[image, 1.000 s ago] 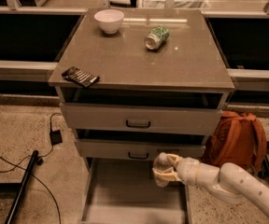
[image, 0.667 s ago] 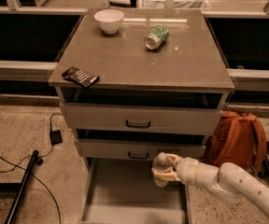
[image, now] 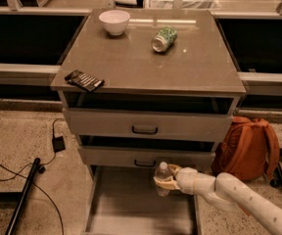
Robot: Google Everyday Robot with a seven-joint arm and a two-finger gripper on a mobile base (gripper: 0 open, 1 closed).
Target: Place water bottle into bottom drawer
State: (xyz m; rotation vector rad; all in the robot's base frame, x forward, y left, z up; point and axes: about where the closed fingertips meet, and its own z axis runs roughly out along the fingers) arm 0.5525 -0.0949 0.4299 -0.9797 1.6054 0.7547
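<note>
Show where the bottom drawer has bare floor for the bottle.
The bottom drawer floor is bare from its left wall through the middle to the front. Crowded only at back right, where the hand holds the water bottle upright below the middle drawer front.

Grey cabinet (image: pixel 190 125) on speckled floor (image: pixel 26 131), dim warm light.
Orange backpack (image: pixel 246 148) right, black cable with adapter (image: pixel 58 144) left, claw (image: pixel 163 181) low before cabinet front.
</note>
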